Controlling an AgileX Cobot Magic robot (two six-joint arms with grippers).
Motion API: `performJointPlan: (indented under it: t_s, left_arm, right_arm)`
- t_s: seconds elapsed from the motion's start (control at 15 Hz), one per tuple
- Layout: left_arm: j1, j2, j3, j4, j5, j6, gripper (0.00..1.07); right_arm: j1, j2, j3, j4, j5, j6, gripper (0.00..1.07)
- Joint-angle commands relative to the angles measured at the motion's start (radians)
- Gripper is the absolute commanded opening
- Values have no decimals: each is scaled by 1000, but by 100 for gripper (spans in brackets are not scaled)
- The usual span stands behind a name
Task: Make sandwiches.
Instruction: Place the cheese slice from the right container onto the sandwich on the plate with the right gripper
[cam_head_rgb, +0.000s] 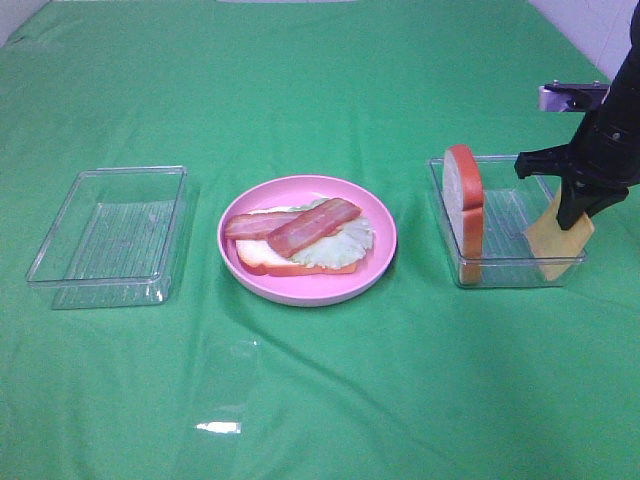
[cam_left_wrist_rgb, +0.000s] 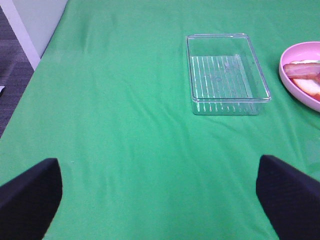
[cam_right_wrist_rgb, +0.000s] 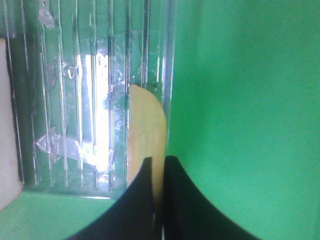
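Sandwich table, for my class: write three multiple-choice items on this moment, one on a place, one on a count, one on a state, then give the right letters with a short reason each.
1. Where does the upright bread slice stand?
A. on the pink plate
B. in the right tray
C. in the left tray

2. How many bacon strips lie on the pink plate?
A. none
B. two
C. five

3. What is the right gripper doing?
A. hanging open over the plate
B. shut on the cheese slice
C. shut on the lettuce

Answers:
1 B: the slice stands on edge at the left wall of the right tray.
2 B: two strips lie over the lettuce and the flat bread.
3 B: its fingers are closed on the yellow cheese slice at the tray's far right side.
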Motion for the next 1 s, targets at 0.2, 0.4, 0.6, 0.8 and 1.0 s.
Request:
performJointPlan:
  t_s: [0.2,0.4,0.6,0.8,1.0]
  left_arm:
    - [1,-15,4,-3,-5,2,98]
    - [1,-15,4,-3,-5,2,98]
    - [1,-15,4,-3,-5,2,98]
    - [1,-15,4,-3,-5,2,98]
    - [1,-15,4,-3,-5,2,98]
  right_arm:
    - [-2,1,0,7,-2,1,11]
    - [-2,1,0,7,-2,1,16]
    - [-2,1,0,7,-2,1,19]
    - [-2,1,0,7,-1,1,22]
    - [-2,0,0,3,5,2,22]
